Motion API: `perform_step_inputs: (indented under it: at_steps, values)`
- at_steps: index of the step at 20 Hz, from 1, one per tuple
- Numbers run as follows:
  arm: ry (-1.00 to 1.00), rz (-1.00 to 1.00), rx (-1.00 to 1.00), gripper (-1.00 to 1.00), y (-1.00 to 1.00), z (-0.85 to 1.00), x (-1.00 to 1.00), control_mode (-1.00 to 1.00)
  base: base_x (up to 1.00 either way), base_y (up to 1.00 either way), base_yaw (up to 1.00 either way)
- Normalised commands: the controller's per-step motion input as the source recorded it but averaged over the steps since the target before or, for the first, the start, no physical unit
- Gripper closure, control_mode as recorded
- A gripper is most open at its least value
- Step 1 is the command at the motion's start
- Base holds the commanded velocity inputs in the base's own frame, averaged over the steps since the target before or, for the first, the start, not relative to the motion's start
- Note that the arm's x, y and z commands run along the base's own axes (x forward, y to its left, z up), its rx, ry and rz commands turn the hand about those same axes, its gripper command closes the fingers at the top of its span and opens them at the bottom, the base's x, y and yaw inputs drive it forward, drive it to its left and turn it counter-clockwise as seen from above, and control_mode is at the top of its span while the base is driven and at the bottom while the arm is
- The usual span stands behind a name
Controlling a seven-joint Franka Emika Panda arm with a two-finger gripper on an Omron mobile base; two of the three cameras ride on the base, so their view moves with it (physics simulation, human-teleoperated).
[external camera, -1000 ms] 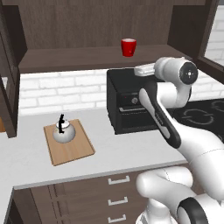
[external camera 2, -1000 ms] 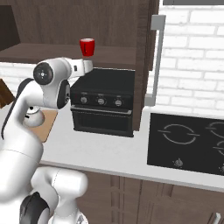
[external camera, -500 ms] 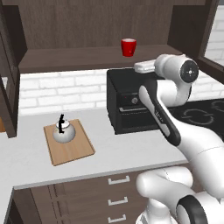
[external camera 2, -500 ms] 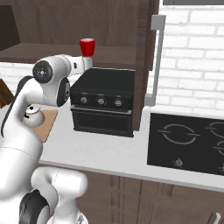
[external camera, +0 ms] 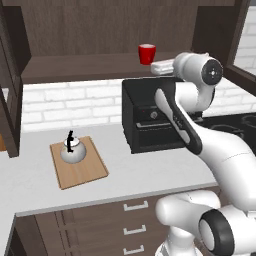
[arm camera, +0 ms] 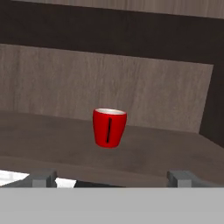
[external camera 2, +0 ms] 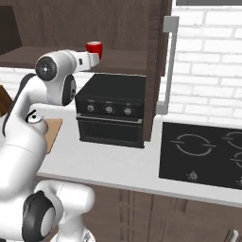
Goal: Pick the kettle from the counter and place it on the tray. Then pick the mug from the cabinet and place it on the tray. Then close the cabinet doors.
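Since the earlier frames the white arm has reached higher and further forward, so its hand now sits level with the cabinet [external camera: 100, 35] shelf, close to the mug [external camera: 146, 53]. Nothing else has shifted: the kettle [external camera: 73, 152] stays on the tray [external camera: 85, 172].

From the left base view the pincer [external camera: 159, 66] points toward the mug and stops just short of it, not touching. From the right base view the pincer [external camera 2: 94, 57] lies just below and in front of the red mug [external camera 2: 94, 47]. In the hand view the mug [arm camera: 109, 127] stands upright on the dark shelf, centred ahead, its handle turned toward the camera as a thin dark line. The two fingertips [arm camera: 43, 176] stand wide apart at the bottom corners of that view, with nothing between them: the pincer is spread open and empty.

The tray rests on the light table [external camera: 130, 170], to the left of a black oven [external camera: 150, 117], and the kettle sits upright toward the tray's back end. A cabinet door [external camera: 10, 80] hangs open at the left; another open door's silver bar handle [external camera 2: 168, 61] shows in the right base view. A black hob [external camera 2: 203, 151] lies on the table right of the oven.
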Motion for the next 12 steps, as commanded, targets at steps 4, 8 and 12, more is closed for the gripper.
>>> perform_step_inputs:
  at_steps: [4,8,12]
  values:
    - [-0.02,0.00,0.00,-1.00,0.10,0.00,0.28,-1.00,0.00,0.00,0.00]
    - [-0.06,0.00,0.00,-1.00,0.09,0.00,0.23,-1.00,0.00,0.00,0.00]
    - [0.04,0.00,0.07,-1.00,-0.02,0.03,0.57,-1.00,0.00,0.00,0.00]
